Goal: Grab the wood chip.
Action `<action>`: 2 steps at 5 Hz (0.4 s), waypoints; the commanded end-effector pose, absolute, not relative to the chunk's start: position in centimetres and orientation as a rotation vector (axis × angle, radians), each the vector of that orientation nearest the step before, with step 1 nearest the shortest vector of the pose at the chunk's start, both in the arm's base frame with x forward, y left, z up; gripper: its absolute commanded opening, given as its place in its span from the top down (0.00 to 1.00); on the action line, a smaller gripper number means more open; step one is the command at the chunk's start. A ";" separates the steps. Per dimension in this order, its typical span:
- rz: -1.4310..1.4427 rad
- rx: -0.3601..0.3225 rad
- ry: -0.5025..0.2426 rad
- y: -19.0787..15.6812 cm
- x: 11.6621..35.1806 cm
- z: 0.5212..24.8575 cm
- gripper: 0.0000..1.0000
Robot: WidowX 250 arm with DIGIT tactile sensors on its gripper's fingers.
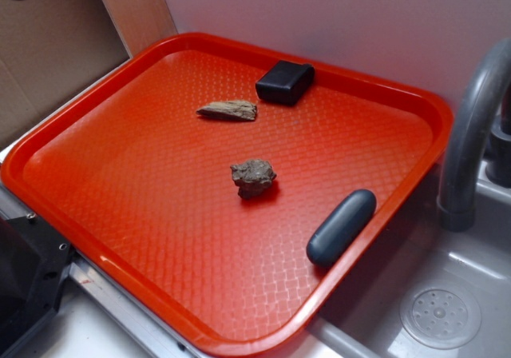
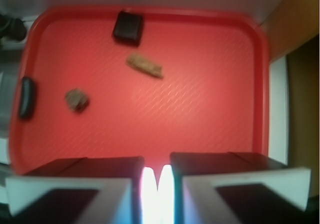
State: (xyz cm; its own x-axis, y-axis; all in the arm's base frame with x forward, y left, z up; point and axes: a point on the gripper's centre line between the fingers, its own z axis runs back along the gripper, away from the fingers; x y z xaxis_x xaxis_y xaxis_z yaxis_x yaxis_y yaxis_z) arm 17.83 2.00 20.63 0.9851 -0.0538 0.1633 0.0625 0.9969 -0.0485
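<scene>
The wood chip [image 1: 228, 110] [image 2: 144, 66] is a flat tan sliver lying on the red tray [image 1: 160, 214] [image 2: 210, 109], toward its far side, with nothing touching it. In the wrist view my gripper [image 2: 157, 171] hangs high above the near part of the tray, well short of the chip. Its two dark fingers [image 2: 100, 166] stand close together with the bright pads meeting between them and nothing held. The exterior view shows only a dark bit of the gripper, at its top left corner.
A lumpy grey-brown rock [image 1: 253, 177] [image 2: 76, 99] sits mid-tray. A black block [image 1: 285, 81] [image 2: 128, 28] lies just beyond the chip. A dark grey oblong piece [image 1: 342, 226] [image 2: 26, 98] rests against the tray rim. A faucet [image 1: 471, 134] and sink drain [image 1: 440, 316] are beside the tray.
</scene>
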 end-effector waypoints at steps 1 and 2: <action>-0.279 0.067 -0.212 1.4 21.9 15.7 0.00; -0.541 0.139 -0.183 1.3 23.2 14.0 0.00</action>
